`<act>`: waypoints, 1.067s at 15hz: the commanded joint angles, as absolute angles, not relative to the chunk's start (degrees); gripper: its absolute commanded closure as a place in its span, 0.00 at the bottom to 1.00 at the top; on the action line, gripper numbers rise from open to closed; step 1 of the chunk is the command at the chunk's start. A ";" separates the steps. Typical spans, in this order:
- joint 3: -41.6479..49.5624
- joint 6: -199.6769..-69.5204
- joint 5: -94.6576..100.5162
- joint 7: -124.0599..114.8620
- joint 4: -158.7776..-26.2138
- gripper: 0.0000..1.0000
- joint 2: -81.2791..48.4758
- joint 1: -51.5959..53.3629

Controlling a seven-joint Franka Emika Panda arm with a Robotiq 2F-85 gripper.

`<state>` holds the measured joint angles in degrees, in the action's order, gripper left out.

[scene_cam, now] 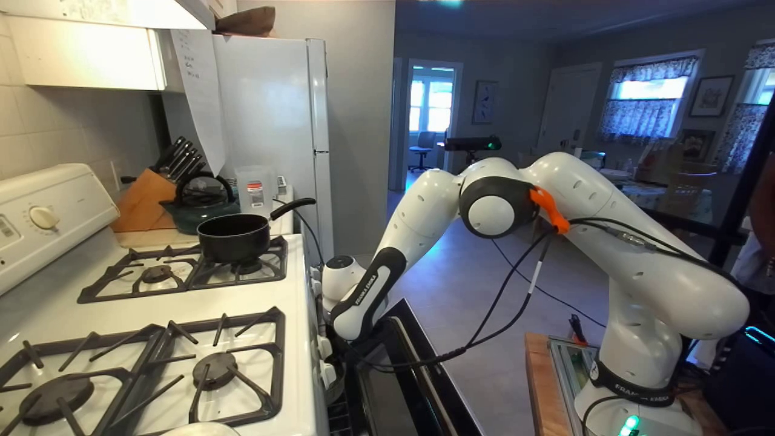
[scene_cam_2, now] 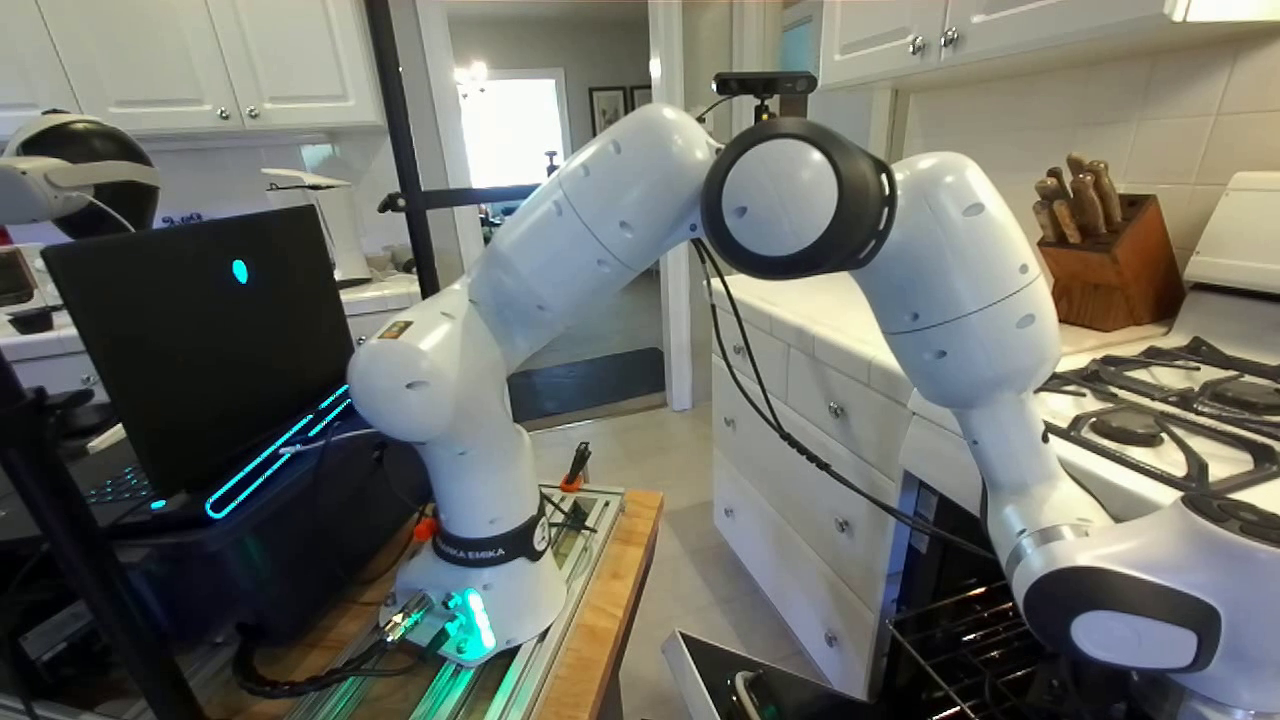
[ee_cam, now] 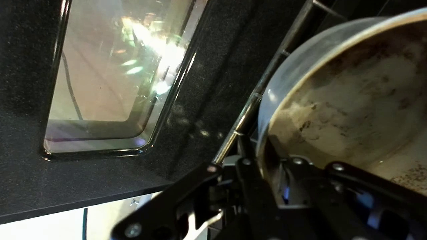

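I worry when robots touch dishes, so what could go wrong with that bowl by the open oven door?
The gripper straddles the rim of the stained bowl, but I can't tell whether it's holding tight, so the bowl might slip or tip. The glass window in the oven door is close by, so a swinging bowl could bump it. And the black cable droops near that open door, so it might get snagged.

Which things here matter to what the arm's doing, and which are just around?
Likely in the job:
round pan, stained inside
gripper, straddling the pan rim
oven rack
oven door, open

Just around:
black saucepan on the stovetop
kettle
knife block beside it
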<state>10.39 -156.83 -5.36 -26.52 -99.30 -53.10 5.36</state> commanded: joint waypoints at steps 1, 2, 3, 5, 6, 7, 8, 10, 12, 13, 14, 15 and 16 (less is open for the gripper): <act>10.99 -157.01 -5.87 -26.89 -96.33 0.52 -55.68 5.88; 10.88 -157.01 -5.93 -26.79 -96.22 0.46 -55.77 5.83; 10.96 -157.03 -5.96 -26.94 -96.23 0.38 -55.72 5.94; 11.01 -157.07 -6.05 -27.11 -96.17 0.24 -55.70 5.99; 11.01 -157.12 -6.07 -27.14 -96.26 0.18 -55.60 5.99; 11.20 -157.28 -6.10 -27.47 -96.64 0.10 -55.29 6.23; 11.15 -157.27 -6.16 -27.54 -97.07 0.04 -54.87 6.31; 12.14 -156.51 -5.95 -28.80 -98.42 0.00 -53.69 7.42; 13.50 -156.06 -5.58 -30.09 -99.07 0.00 -53.14 8.61; 14.30 -156.04 -5.44 -30.72 -99.41 0.00 -52.93 9.27; 15.06 -156.10 -5.26 -31.34 -99.91 0.00 -52.68 9.97; 15.97 -155.89 -5.07 -32.11 -100.42 0.00 -52.42 10.78; 16.75 -155.58 -4.94 -32.77 -100.94 0.00 -52.14 11.46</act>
<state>14.11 -156.84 -5.36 -29.87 -98.20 -54.15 8.75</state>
